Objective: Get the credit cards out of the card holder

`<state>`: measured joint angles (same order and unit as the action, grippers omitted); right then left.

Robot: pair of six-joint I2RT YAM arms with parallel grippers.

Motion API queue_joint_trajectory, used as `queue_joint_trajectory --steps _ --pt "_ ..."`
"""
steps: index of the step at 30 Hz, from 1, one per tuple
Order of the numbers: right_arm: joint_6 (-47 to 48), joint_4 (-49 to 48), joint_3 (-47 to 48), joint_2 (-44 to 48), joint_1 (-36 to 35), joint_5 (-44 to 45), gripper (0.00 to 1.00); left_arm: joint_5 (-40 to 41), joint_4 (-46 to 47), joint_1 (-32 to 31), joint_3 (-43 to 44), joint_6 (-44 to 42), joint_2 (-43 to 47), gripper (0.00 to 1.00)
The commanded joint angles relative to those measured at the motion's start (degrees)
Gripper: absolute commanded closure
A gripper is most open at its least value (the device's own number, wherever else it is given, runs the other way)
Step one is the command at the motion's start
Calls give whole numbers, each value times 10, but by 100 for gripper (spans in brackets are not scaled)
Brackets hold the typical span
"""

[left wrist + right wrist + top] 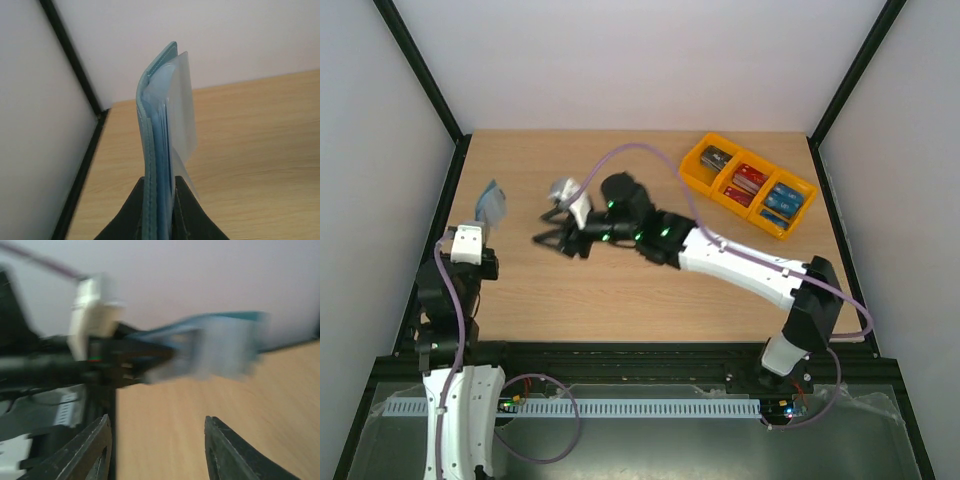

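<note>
The left gripper (160,189) is clamped on the bottom edge of the small, flat teal-blue folding card holder (156,115). It holds the card holder clear of the wooden tabletop (620,290), with the long axis running straight out from its fingers and the thin edge facing its wrist camera. The light blue inner leaves and clear plastic pockets (182,107) fan slightly to the right; I cannot tell whether any card is left inside them. The right gripper (156,422) has its fingers apart with nothing between them. It points toward the left arm, and the card holder lies ahead of it and above its fingertips, near but not touching. From there the card holder's length runs crosswise, with the free end to the right. This arm is probably the one to reach into the pockets. Thin red, blue and dark grey plastic credit cards (750,180) lie in the orange three-compartment plastic tray (696,170), well behind the right gripper.
</note>
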<state>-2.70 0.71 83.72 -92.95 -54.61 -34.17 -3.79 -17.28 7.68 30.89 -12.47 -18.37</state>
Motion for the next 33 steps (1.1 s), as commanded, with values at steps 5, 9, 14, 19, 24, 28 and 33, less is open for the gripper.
queue_joint_trajectory --steps 5,9,14,19,24,28,33 --pt "15 -65 61 -75 -85 171 44 -358 32 -1 52 196 28 98" --pt "33 -44 64 -74 -85 251 42 -439 91 -1 41 258 52 98" --pt "36 -50 48 -63 -85 359 45 -481 114 0 32 277 55 98" --pt "40 -49 49 -58 -84 427 48 -505 118 0 30 282 55 98" --pt "41 -20 49 -42 -62 439 47 -463 91 0 34 269 53 98" --pt "30 24 47 -21 -20 423 43 -394 64 0 34 255 48 98" --pt "113 69 14 43 -2 283 42 -252 37 1 39 236 42 98"
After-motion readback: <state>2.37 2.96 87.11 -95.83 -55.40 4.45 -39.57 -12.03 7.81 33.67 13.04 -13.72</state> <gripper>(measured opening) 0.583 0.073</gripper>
